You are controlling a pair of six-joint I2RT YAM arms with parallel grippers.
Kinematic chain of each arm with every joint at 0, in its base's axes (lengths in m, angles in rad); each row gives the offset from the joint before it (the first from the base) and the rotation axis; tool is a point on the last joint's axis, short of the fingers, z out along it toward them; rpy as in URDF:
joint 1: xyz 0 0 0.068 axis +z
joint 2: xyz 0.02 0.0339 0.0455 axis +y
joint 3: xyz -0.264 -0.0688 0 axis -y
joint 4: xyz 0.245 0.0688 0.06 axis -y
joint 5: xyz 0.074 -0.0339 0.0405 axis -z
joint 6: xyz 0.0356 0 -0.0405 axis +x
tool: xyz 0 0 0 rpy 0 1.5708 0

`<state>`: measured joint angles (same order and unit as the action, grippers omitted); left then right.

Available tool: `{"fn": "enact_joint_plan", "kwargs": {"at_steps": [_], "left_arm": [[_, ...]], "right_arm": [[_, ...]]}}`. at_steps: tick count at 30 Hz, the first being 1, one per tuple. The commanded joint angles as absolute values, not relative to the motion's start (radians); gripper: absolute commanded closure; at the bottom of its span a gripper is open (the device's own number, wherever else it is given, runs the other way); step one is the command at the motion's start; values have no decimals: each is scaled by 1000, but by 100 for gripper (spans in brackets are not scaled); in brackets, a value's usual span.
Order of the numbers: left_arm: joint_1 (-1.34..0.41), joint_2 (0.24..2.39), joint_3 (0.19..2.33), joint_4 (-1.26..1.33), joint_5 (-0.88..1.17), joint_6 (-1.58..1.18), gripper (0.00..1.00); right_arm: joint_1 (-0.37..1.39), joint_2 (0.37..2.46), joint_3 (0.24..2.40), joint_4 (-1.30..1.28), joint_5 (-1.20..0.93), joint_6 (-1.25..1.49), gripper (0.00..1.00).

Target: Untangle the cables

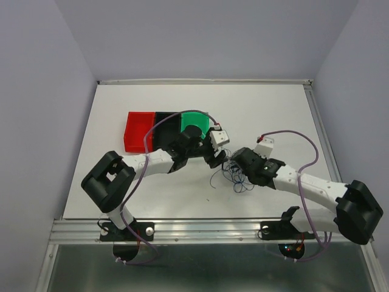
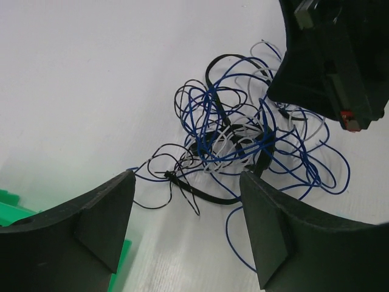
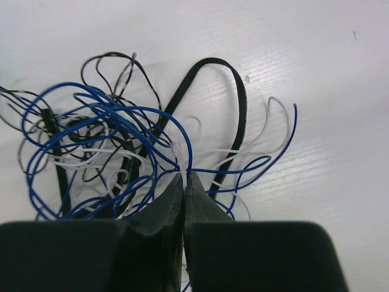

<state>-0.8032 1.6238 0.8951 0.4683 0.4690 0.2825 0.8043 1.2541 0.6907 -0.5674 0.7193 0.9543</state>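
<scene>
The cables [image 1: 234, 177] lie as one tangled heap of thin blue, white and black loops on the white table, between the two arms. My right gripper [image 3: 184, 176] is shut on a white cable [image 3: 180, 157] at the near edge of the heap, with a blue loop [image 3: 109, 112] pressed against the fingertips. A thicker black cable [image 3: 240, 109] arches behind it. My left gripper [image 2: 187, 176] is open just short of the cables [image 2: 237, 140], nothing between its fingers; a black strand [image 2: 200, 193] lies ahead of them. In the top view both grippers, left [image 1: 216, 160] and right [image 1: 238, 164], meet at the heap.
Red [image 1: 138, 132], black [image 1: 164, 123] and green [image 1: 196, 121] bins stand in a row behind the left arm. A green bin corner [image 2: 9, 210] shows beside my left finger. The right gripper's black body [image 2: 331, 55] looms over the far right of the heap.
</scene>
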Motion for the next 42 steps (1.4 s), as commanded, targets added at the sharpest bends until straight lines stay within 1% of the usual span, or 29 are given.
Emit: {"fn": "enact_joint_plan", "kwargs": {"at_steps": [1,3,4,6,7,12,14,19,25,28,31,32,33,34,35,36,38,40,42], "left_arm": [[-804,1582,819,618,506,241,20],[-804,1566,796,644,512,230,20],[-804,1562,778,666,515,226,20],[-804,1557,770,684,520,219,20],[-804,1559,770,692,526,215,20],[-810,1586,795,698,578,196,20],[-818,1611,808,698,581,193,19],[-870,1661,839,683,577,213,20],[-914,1723,879,663,519,224,20],[-920,1762,900,657,489,216,20],[-940,1816,945,629,453,212,24],[-945,1830,969,624,407,213,26],[-951,1856,982,623,390,216,29],[-954,1868,997,620,371,212,41],[-954,1882,1032,605,358,207,48],[-954,1908,1051,592,348,204,67],[-954,1924,1088,566,347,206,81],[-954,1919,1083,564,342,212,100],[-953,1901,1066,571,330,219,100]], "right_arm": [[799,1094,648,-462,796,953,100],[801,1008,615,-430,801,933,100],[801,927,592,-407,795,907,100],[801,852,571,-393,793,887,99],[799,771,562,-390,796,878,99],[801,612,538,-390,836,836,100],[799,589,548,-390,883,833,100],[801,624,606,-388,992,839,99],[799,683,684,-388,1187,838,100],[801,710,761,-388,1195,830,100],[801,776,845,-385,1190,796,100],[801,811,863,-385,1199,776,100],[801,827,882,-384,1204,764,100],[799,840,925,-385,1209,749,100],[799,854,943,-384,1215,730,99],[801,868,972,-385,1219,723,100],[799,873,994,-382,1229,709,99],[799,868,1005,-376,1244,698,99],[799,861,1017,-368,1285,686,100]]}}
